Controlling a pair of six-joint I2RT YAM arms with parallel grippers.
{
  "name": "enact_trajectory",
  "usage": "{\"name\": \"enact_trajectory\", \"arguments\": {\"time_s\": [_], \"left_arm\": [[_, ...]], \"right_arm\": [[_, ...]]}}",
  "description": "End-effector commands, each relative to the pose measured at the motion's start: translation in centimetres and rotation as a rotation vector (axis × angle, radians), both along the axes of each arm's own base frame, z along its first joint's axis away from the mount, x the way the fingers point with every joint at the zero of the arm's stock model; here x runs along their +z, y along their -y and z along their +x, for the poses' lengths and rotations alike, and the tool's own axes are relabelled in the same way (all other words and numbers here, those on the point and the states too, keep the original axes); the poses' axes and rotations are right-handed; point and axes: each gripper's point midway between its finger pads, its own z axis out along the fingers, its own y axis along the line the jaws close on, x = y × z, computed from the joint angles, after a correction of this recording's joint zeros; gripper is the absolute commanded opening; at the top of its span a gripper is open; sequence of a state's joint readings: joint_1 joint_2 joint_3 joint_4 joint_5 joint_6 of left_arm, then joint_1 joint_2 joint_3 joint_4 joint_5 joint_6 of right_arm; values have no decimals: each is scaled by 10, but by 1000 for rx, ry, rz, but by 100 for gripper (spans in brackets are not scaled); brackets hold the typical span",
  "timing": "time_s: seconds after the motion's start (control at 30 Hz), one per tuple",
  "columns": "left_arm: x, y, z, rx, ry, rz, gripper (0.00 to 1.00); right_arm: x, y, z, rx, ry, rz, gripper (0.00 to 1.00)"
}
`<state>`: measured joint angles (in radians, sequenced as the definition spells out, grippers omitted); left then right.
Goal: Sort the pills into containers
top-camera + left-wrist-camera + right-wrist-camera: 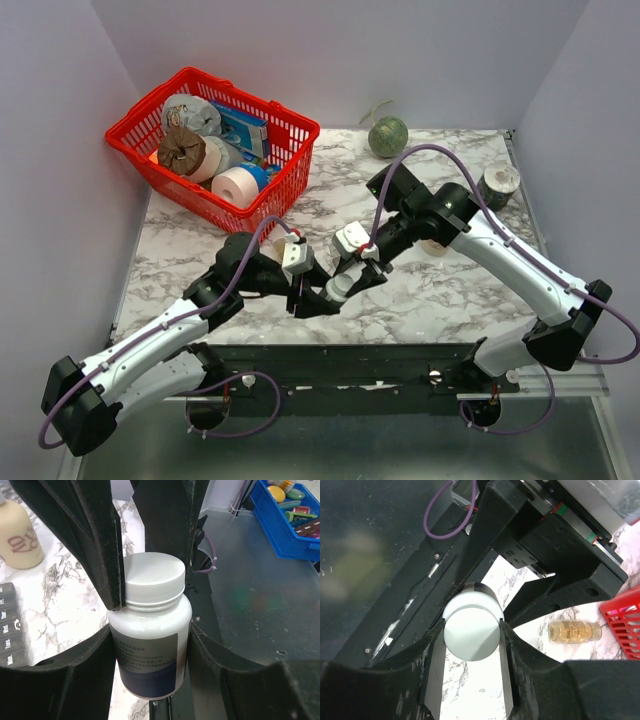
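Note:
A white-capped bottle [150, 645] with a grey and blue label sits between the fingers of my left gripper [150, 652], which is shut on its body. My right gripper [472, 642] is shut on the bottle's white cap [472, 632], one pad touching each side. In the top view both grippers meet over the table's front middle, left gripper [308, 297] and right gripper [345, 285]. The pills show as tan-yellow pieces inside a small clear vial [575, 631] lying on the marble. The containers [10, 625], a dark strip of lidded compartments, lie at the left edge of the left wrist view.
A red wire basket [127, 140] full of rolls and packets stands at the back left. A green ball [388, 137] and a grey cylinder [498, 185] sit at the back right. A beige bottle [20, 537] stands near the containers. A blue bin [290, 530] lies off the table.

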<state>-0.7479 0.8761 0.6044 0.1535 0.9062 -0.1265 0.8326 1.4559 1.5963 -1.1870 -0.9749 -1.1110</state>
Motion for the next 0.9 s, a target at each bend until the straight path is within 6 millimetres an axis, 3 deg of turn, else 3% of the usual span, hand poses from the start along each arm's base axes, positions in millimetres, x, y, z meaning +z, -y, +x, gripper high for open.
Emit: {"name": "enact_trajectory", "arguments": {"time_s": [0.0,0.17,0.27,0.37,0.57,0.73,0.83,0.87], "left_arm": [[44,-1,21,125,129,-113,0],[94,-13,45,330,223,-286,0],[114,-26,69,503,267,-359,0],[120,-37,92,682,328,-366,0],[101,-29,104,742,453,-254,0],[85,-33,102,744,459,-214,0],[78,-35,98,725,452,-193,0],[71,-33,95,706,438,-172,0]], "right_arm": [[-12,-3,0,-67,-28,-37,40],[-21,-17,16,-236,-129,-64,32],[-41,-25,29,-379,-230,-137,32],[-60,-30,42,-550,-351,-233,32],[-71,-38,18,-492,-595,-299,35],[-79,-38,29,-545,-553,-319,35],[-74,-37,34,-547,-520,-302,54],[-66,-38,32,-518,-523,-282,69]]}}
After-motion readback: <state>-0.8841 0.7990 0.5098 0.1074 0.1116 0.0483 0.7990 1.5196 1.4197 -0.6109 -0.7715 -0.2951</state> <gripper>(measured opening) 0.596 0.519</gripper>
